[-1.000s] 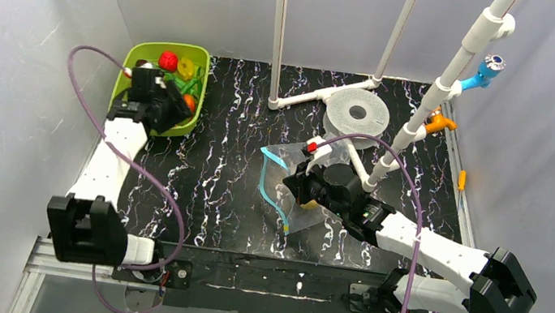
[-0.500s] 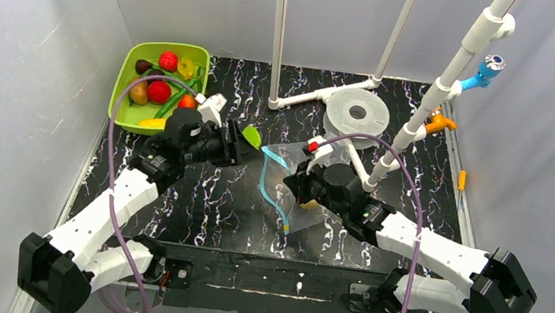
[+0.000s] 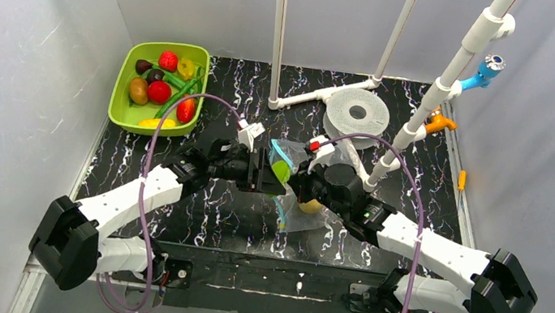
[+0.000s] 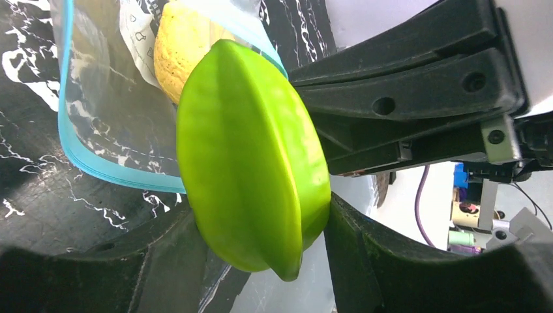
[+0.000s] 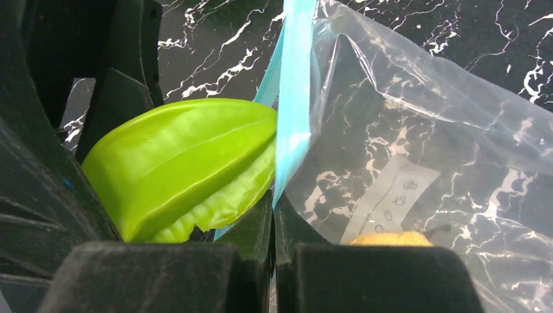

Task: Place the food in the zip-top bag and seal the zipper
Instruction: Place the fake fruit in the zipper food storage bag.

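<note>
Bag (image 3: 307, 214) lay at centre in the top view, with the left gripper (image 3: 279, 171) at its mouth and the right gripper (image 3: 294, 180) alongside. Left wrist: jaws clamped a green fruit (image 4: 251, 156), smooth and, I judged, slippery. Right wrist: gripper pinched the zipper (image 5: 293, 98). I judged that stiffer strip the best hold on limp film.

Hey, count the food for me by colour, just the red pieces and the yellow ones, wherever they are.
Red: 3, all in the lime-green tray: far red piece, middle red piece, near red piece.
Yellow: 3: far yellow piece and near yellow piece in the tray, yellow fruit in the zip-top bag.
Total: 6
</note>
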Robot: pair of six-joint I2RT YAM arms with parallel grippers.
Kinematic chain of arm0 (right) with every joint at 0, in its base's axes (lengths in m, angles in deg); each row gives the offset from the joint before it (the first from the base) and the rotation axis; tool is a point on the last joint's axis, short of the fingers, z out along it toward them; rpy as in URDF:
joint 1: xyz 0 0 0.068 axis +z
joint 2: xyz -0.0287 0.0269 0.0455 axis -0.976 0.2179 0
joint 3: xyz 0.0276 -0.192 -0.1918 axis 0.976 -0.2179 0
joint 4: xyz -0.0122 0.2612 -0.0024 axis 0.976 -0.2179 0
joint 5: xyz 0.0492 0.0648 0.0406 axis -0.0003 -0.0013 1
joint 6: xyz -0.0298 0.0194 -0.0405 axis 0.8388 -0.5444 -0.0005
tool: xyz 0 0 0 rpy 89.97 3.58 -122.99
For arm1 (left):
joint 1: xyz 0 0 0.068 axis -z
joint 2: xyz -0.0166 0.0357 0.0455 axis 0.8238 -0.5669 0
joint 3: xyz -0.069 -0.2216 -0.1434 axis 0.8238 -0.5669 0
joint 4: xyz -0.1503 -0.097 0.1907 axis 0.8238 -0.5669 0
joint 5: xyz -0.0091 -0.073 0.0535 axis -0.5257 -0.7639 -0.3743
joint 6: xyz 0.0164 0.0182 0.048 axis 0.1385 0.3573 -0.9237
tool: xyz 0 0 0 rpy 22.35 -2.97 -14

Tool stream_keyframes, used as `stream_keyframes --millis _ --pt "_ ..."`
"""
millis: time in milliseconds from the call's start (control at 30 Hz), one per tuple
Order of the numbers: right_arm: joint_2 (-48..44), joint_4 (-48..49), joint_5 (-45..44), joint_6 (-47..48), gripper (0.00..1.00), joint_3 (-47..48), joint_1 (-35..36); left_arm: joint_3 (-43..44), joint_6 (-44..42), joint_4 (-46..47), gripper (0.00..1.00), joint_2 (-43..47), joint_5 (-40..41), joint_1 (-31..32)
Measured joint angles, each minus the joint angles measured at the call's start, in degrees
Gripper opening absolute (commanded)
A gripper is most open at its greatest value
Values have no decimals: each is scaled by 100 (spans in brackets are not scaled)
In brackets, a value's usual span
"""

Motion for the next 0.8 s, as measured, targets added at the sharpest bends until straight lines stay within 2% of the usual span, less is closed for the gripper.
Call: stream_keyframes --millis 233,433,600,800 --pt "0 -119 -65 0 1 -4 -6 -168 24 -6 24 -182 -124 50" --pt "-9 -75 -21 0 1 -4 -6 -290 -93 -439 24 -66 -182 83" --pt "-9 22 282 19 1 -4 -2 -228 -388 -942 26 -8 -181 83" --pt "-14 133 813 107 1 -7 -2 241 -794 -1546 27 -296 43 83"
